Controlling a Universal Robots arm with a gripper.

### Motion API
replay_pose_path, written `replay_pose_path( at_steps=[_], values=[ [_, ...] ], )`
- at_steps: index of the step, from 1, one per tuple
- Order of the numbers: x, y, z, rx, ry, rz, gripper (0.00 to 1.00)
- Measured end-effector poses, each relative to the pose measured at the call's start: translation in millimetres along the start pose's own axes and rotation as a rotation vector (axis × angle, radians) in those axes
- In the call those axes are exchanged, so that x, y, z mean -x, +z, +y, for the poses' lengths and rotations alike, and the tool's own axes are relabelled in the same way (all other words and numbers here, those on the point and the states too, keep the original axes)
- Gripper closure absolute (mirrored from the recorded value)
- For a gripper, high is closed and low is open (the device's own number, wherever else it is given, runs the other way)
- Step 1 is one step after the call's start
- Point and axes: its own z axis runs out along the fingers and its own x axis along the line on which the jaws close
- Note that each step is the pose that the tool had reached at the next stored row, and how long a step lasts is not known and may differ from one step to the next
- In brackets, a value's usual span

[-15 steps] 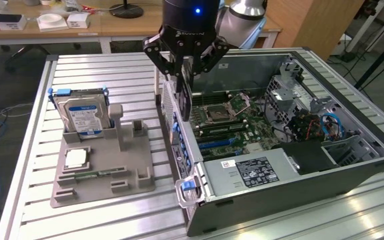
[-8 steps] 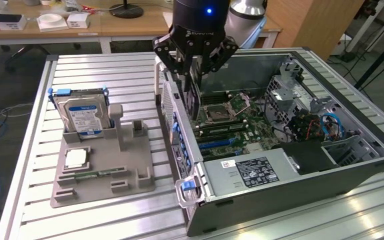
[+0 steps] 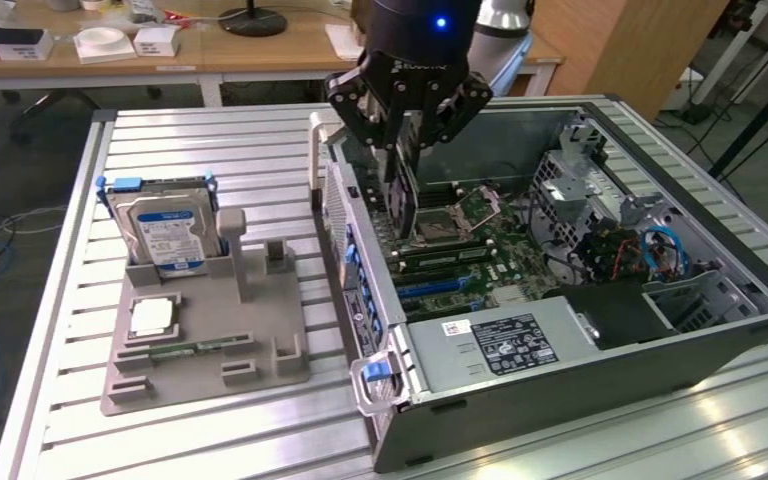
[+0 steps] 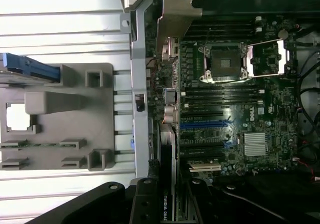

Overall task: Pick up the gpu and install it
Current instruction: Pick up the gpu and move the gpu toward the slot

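Observation:
My gripper [image 3: 404, 150] hangs over the open computer case [image 3: 704, 340], near its rear wall, and is shut on the gpu [image 3: 406, 200]. The gpu is a thin black card held on edge, pointing down toward the motherboard [image 3: 484, 255]. In the wrist view the gpu [image 4: 167, 154] runs edge-on from my gripper [image 4: 167, 206] along the rear wall of the case, above the blue and black expansion slots [image 4: 205, 134]. A silver metal bracket [image 4: 175, 19] shows at its far end. I cannot tell whether the card touches a slot.
A grey parts holder [image 3: 244, 340] sits on the slatted table to the exterior view's left of the case. It carries a blue-labelled hard drive [image 3: 167, 228], a processor chip [image 3: 153, 318] and a green memory stick [image 3: 200, 348]. A power supply [image 3: 504, 345] fills the case's near corner.

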Motion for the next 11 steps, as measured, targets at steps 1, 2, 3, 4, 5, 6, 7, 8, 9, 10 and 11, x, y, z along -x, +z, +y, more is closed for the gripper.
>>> replay_pose_path(
  at_steps=[1,2,3,4,5,6,7,8,9,10,11],
  values=[
    [1.7,0.0,0.1,0.0,0.0,0.0,0.74],
    [3.4,0.0,0.3,-0.0001,0.0,0.0001,0.74],
    [5.3,0.1,0.4,-0.0001,0.0,0.0001,0.74],
    [6.9,0.1,0.5,-0.0001,0.0,0.0001,0.74],
    [8.6,0.2,0.6,-0.0001,0.0,0.0001,0.74],
    [10.2,0.3,0.8,0.0,0.0,0.0001,0.74],
    [11.8,0.3,0.9,0.0,0.0,0.0001,0.74],
    [13.4,0.3,1.0,0.0,0.0,0.0001,0.74],
    [15.1,0.4,1.1,0.0,0.0,0.0001,0.74],
    [16.8,0.4,1.2,-0.0001,0.0,0.0002,0.74],
    [18.3,0.5,1.3,-0.0001,0.0,0.0001,0.74]
  ],
)
